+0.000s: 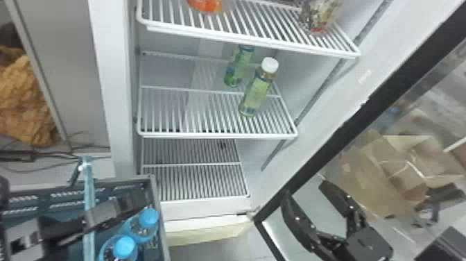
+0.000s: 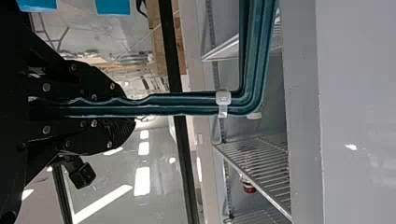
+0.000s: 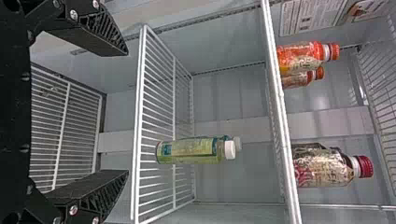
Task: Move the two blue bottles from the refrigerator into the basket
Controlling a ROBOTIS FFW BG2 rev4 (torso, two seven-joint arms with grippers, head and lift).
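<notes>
Basket [image 1: 155, 191] holds two blue bottles [image 1: 124, 247]

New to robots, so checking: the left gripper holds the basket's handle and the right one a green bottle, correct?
Not quite: the right wrist view shows the right gripper open and empty, the green bottles on the shelf. The left gripper does hold the basket's handle.

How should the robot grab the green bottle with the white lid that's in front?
Probably around the middle of the bottle, coming from the front with one finger on each side. It stands upright, its body is straight and round, and the other green bottle is behind it.
</notes>
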